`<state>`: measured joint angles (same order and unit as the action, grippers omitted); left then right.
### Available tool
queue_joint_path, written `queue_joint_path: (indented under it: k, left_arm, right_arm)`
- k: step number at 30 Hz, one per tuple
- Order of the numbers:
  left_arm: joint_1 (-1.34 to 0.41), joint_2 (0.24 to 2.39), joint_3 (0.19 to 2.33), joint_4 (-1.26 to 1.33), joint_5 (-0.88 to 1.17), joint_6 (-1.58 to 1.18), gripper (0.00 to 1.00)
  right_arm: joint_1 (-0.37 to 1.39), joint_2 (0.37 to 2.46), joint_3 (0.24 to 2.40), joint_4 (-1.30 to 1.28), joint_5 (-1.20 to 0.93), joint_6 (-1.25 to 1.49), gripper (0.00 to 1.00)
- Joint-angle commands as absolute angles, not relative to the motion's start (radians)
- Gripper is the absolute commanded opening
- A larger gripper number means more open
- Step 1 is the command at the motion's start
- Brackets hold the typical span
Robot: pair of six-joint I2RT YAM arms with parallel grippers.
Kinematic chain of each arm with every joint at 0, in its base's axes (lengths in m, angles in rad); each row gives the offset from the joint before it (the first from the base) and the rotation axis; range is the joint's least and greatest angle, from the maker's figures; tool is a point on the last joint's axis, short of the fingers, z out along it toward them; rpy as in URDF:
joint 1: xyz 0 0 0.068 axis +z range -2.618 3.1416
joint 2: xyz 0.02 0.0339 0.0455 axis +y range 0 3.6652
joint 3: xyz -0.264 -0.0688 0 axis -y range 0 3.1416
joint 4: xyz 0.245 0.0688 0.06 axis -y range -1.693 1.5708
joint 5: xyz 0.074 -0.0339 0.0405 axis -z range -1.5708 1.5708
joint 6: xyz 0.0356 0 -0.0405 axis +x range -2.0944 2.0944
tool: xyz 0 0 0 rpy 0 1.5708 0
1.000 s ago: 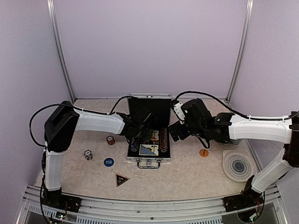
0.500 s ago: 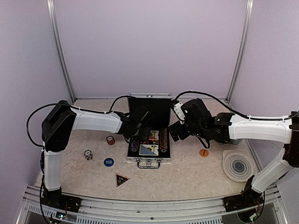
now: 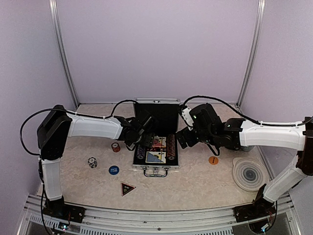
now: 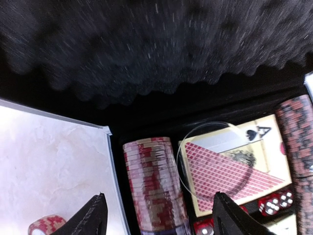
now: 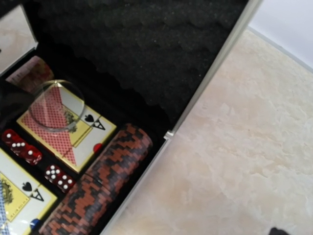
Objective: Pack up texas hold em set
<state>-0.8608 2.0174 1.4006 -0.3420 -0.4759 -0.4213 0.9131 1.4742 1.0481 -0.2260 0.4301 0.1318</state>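
left gripper (image 4: 159, 215) had opened, empty: clear button (image 4: 215, 159) packed on red deck (image 4: 266, 171) at case's (image 4: 146, 49) far edge; right gripper (image 3: 182, 138) gaped empty.

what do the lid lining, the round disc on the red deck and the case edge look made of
Lid lining: soft black foam, matte, with egg-crate bumps.
Round disc: probably clear plastic or acrylic, glossy; the pattern beneath shows through it.
Case edge: likely aluminium, a pale silver strip with a dull sheen.
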Motion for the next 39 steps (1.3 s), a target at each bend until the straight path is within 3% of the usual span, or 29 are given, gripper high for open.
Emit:
queue_joint_path:
  k: [1, 16, 22, 31, 39]
  left_arm:
    - [-0.877, 1.939, 1.378, -0.358, -0.496, -0.439, 0.75]
    - [-0.903, 1.822, 1.289, -0.381, -0.5, -0.451, 0.86]
    - [-0.91, 1.752, 1.235, -0.392, -0.513, -0.461, 0.99]
    - [-0.91, 1.6, 1.199, -0.474, -0.577, -0.452, 0.99]
    - [-0.826, 1.477, 1.194, -0.541, -0.619, -0.428, 0.99]
  right_arm:
    - [0.902, 1.474, 1.049, -0.21, 0.424, 0.138, 0.99]
    - [0.902, 1.498, 1.051, -0.196, 0.414, 0.129, 0.99]
    - [0.903, 1.508, 1.055, -0.201, 0.373, 0.116, 0.99]
    - [1.012, 1.534, 1.086, -0.198, 0.079, -0.059, 0.99]
    - [1.17, 1.739, 1.285, -0.309, 0.059, -0.117, 0.99]
